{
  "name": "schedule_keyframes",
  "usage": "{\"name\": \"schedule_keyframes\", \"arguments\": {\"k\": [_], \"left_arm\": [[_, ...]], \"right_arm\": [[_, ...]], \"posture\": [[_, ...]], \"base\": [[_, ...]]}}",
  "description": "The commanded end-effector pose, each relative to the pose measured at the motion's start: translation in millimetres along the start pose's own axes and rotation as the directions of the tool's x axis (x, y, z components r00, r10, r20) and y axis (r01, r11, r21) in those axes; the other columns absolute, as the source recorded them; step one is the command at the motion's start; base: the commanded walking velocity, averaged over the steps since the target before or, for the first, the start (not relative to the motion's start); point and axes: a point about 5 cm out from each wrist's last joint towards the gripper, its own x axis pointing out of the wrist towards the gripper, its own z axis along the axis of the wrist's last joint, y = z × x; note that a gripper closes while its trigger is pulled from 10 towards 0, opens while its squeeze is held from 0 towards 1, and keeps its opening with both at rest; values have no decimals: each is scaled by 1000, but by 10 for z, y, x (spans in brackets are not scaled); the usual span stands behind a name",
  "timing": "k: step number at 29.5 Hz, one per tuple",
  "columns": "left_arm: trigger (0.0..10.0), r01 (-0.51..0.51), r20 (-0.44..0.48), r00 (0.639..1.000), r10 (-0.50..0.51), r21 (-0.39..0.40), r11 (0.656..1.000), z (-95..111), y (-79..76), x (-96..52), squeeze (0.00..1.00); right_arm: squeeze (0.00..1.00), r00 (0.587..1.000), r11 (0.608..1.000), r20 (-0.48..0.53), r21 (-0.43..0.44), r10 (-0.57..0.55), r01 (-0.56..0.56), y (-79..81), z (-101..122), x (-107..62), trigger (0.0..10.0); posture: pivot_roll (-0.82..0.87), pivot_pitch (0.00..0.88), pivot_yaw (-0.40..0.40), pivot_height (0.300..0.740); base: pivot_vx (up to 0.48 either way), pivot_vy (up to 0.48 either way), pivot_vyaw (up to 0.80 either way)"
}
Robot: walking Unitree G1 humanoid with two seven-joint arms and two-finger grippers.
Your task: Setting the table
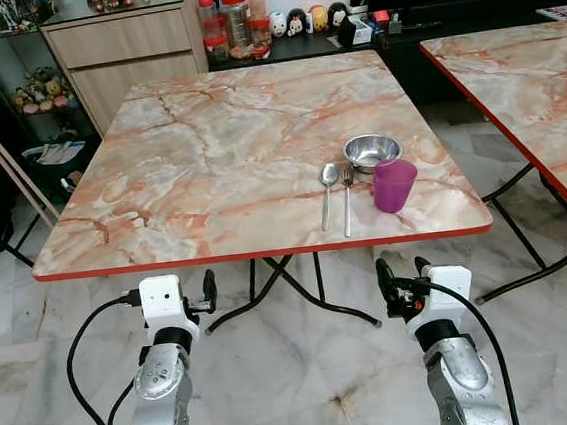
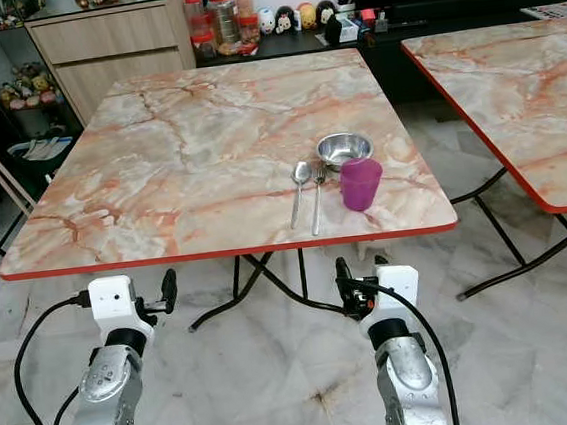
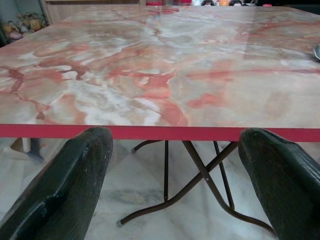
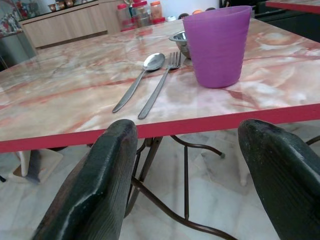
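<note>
Near the marble tabletop's [image 1: 209,169] right front corner, a spoon [image 1: 329,190], fork [image 1: 347,196], steel bowl [image 1: 372,150] and purple cup [image 1: 394,184] are grouped; left end effector [image 1: 208,290] and right end effector [image 1: 399,280] are held spread before the red edge

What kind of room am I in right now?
Probably a home dining or living area: two marble-patterned folding tables, a wooden cabinet beside food jars and figurines, and a bowl, purple cup, spoon and fork laid out.
</note>
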Motion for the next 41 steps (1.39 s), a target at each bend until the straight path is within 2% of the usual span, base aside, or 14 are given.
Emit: {"name": "schedule_keyframes", "arguments": {"k": [1,15,41], "left_arm": [[10000,6,4,1000,-6,-2,1000,32,-12,28,0],[10000,-13,9,1000,13,-6,1000,52,6,47,0],[10000,-18,13,1000,18,-5,1000,67,42,58,0]], "right_arm": [[0,1000,1000,12,7,9,-9,43,37,32,10000],[0,999,999,12,-18,42,-42,89,65,67,10000],[0,1000,1000,4,26,-2,1,26,29,37,10000]], "posture": [[-51,0,48,740],[-39,0,35,740],[-37,0,37,740]], "base": [[0,0,0],[0,0,0],[261,0,0]]}}
